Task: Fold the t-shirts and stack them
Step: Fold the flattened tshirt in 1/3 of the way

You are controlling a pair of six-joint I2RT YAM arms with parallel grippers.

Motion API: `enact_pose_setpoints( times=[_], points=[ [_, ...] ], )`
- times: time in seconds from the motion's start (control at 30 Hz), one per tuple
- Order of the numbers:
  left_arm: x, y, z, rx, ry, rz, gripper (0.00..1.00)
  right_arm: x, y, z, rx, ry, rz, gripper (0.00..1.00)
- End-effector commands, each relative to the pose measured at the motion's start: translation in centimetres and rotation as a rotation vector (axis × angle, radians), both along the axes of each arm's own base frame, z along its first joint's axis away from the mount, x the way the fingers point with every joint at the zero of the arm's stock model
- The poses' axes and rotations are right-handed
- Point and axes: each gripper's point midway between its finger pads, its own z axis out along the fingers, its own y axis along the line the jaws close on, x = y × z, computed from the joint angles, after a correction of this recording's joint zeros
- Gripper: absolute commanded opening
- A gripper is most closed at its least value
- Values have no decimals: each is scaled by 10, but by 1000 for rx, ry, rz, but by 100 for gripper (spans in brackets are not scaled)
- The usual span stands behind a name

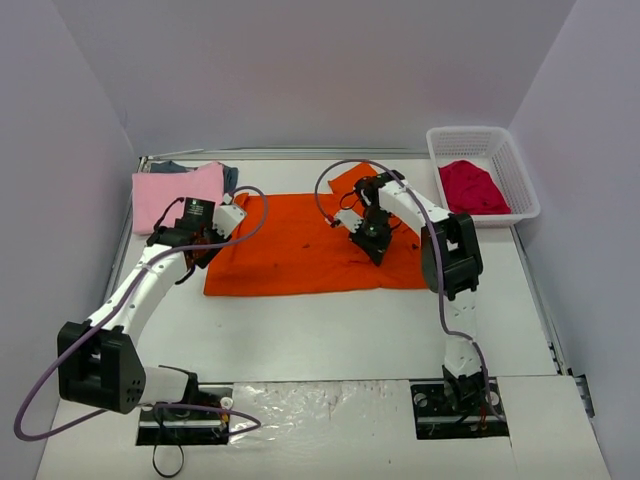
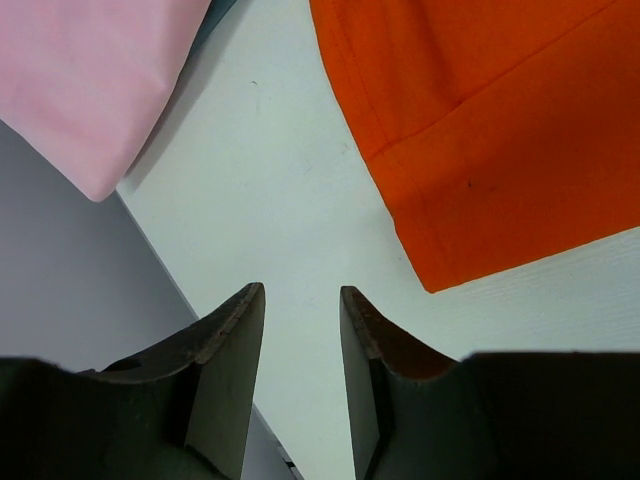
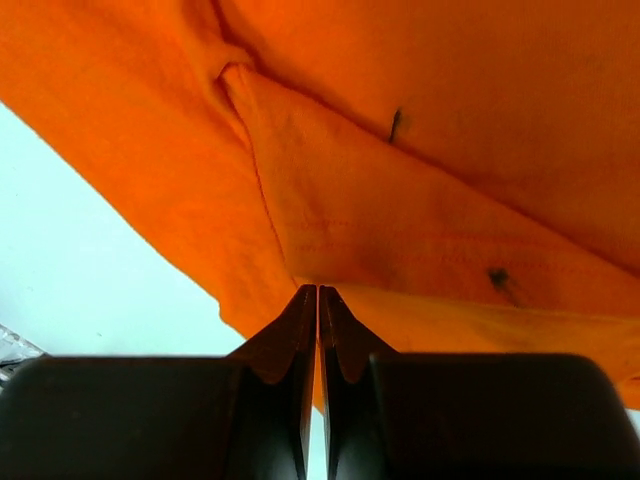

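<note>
A bright orange t-shirt (image 1: 300, 250) lies spread across the middle of the table. My right gripper (image 1: 377, 252) points down onto its right part. In the right wrist view that gripper (image 3: 318, 288) is shut, its tips pinching the corner of a fold in the orange cloth (image 3: 400, 200). My left gripper (image 1: 200, 252) hovers at the shirt's left edge. It is open (image 2: 300, 290) over bare table, holding nothing, with the orange corner (image 2: 480, 120) to its right. A folded pink t-shirt (image 1: 175, 192) (image 2: 90, 80) rests on a dark blue-grey t-shirt (image 1: 228, 175) at the back left. A crimson t-shirt (image 1: 472, 187) lies in the basket.
The white lattice basket (image 1: 500, 140) stands at the back right corner. White walls close in the table on the left, back and right. A purple cable loops off each arm. The arm bases (image 1: 185, 410) sit at the near edge.
</note>
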Motion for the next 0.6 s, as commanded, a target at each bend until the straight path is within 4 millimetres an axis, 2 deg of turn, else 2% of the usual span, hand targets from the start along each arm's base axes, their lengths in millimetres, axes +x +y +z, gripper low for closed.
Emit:
enact_pose_setpoints(
  times=[0.0,0.17,0.3,0.43,0.57],
  points=[
    [-4,2,6,-20,-17,22,35,-1,5,5,0,20,2,2],
    [-5,1,1,-30,-11,31,35,11,8,0,-5,5,-2,3],
    [-5,1,-1,-32,-10,33,35,32,15,7,7,-50,-10,4],
    [-4,1,-1,-34,-9,37,35,61,26,22,34,-137,-20,4],
    [-5,2,-2,-32,-5,43,35,78,32,28,35,-181,-19,4]
  ],
)
